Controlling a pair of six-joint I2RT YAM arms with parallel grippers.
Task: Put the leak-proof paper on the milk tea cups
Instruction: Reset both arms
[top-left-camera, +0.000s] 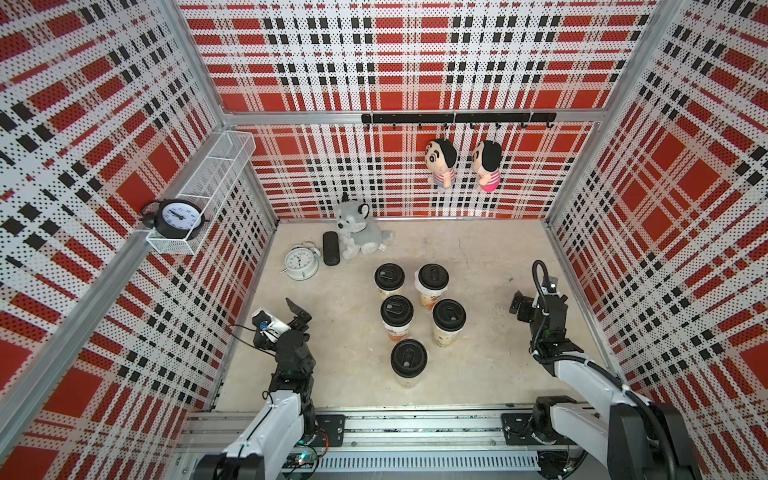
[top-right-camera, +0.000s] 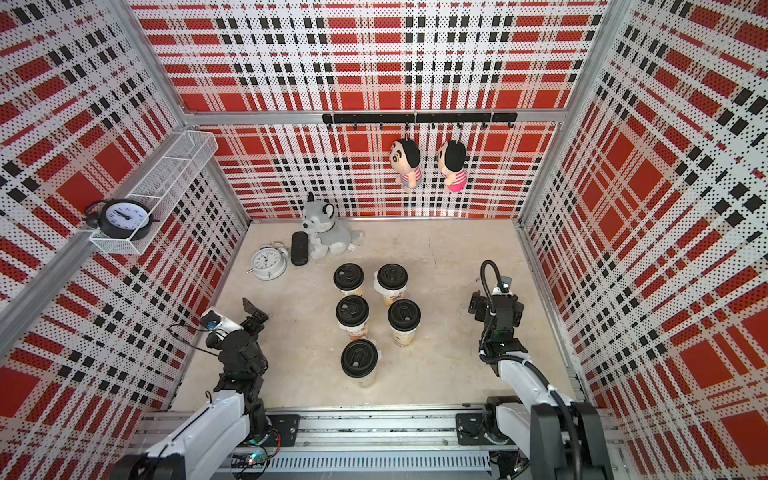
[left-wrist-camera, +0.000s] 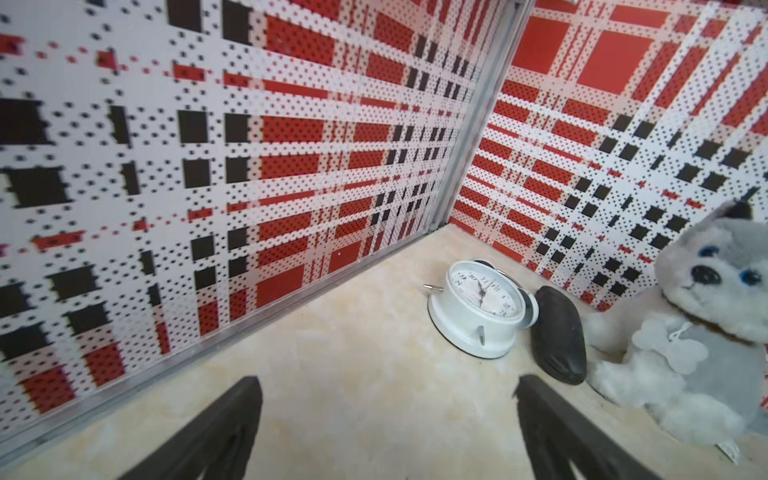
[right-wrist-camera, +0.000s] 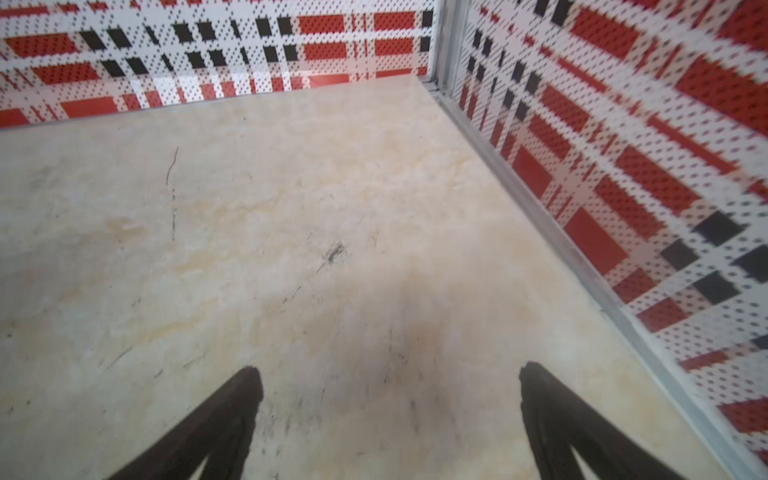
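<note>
Jaws spread, empty, clear of milk tea cups (top-left-camera: 398, 332)

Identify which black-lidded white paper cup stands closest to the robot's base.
The single front cup; the other four stand paired in two rows behind it.

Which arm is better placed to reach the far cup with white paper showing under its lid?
Probably the right. The right fingers, open and empty, are nearer that cup; the left fingers, also open, are farther, beyond the other cups.
</note>
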